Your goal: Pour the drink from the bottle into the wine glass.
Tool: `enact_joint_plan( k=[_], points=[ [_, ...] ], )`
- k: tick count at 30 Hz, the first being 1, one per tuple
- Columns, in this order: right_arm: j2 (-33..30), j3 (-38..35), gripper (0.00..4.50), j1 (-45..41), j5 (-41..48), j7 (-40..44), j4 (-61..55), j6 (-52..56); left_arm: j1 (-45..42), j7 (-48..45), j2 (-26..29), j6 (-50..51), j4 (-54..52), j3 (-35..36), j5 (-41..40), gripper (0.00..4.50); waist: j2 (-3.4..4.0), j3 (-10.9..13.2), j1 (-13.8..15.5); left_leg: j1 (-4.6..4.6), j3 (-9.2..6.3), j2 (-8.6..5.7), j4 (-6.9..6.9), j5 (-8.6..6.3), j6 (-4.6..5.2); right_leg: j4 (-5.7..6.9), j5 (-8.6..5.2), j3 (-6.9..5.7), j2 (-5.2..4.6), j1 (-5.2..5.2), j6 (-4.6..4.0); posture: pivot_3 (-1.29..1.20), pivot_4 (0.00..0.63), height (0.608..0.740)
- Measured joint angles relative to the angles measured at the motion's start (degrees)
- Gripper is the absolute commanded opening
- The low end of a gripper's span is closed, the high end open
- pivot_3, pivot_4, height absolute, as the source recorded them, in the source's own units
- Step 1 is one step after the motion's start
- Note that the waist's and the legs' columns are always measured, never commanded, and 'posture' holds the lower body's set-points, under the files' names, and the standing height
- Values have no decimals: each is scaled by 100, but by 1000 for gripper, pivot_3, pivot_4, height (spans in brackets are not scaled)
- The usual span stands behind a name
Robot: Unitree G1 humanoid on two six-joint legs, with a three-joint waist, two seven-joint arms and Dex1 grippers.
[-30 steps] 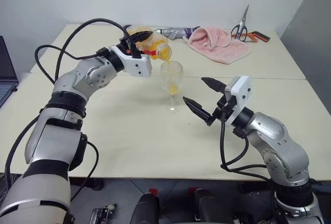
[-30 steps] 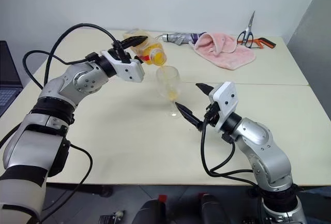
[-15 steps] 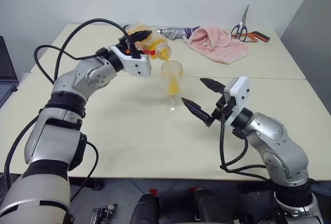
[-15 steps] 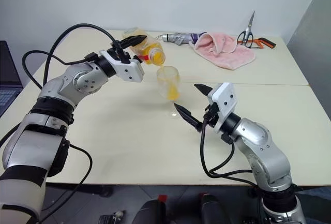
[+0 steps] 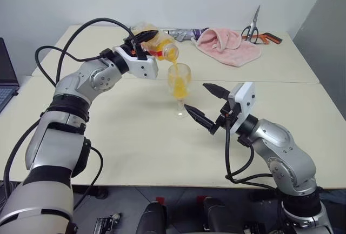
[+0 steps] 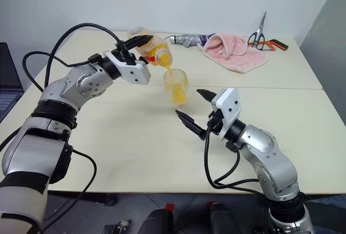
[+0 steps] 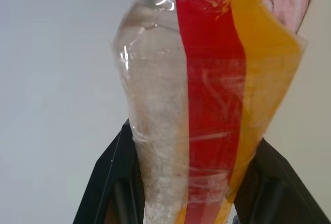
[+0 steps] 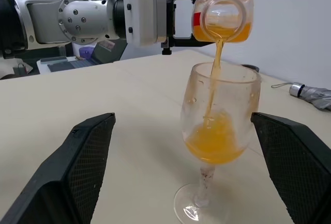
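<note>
My left gripper is shut on the bottle, a clear plastic one with a red stripe. It is tipped mouth-down over the wine glass. A thin stream of the orange drink runs from the bottle's mouth into the bowl. Drink pools in the bottom of the glass, which stands upright on the table. My right gripper is open just right of the glass, level with its bowl. Both black fingers sit to the right of the glass and neither touches it.
A pink towel, scissors and a folded umbrella lie at the table's far edge. A laptop sits at the far left. A seam runs across the cream table behind the glass.
More orange drink has gathered in the glass bowl while the stream keeps running. The left arm holds the tipped bottle in the same place.
</note>
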Motion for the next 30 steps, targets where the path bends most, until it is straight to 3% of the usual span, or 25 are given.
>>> enact_joint_plan(
  k=[8, 18, 30],
  points=[
    [139, 69, 4500, -6, -178, -162, 52, -15, -138, 123, 6, -18, 188, -120, 64, 1709, 0, 0, 0, 0, 0, -1, 0, 0, 0, 0, 0, -1, 0, 0, 0, 0, 150, 740],
    [-620, -474, 4500, 188, 173, 75, -345, 251, -255, 267, 38, -84, 351, -188, 195, 1709, 0, 0, 1, 0, 0, -2, 1, 0, 0, 2, 0, 0, -2, 0, 0, 0, 150, 740],
    [-739, -522, 4500, 306, 314, -48, -600, 527, -408, 473, -3, -96, 474, -335, 293, 1709, 0, 0, 2, 0, 1, -4, 2, 0, 0, 2, 0, 1, -2, 0, 0, 0, 150, 740]
  ],
)
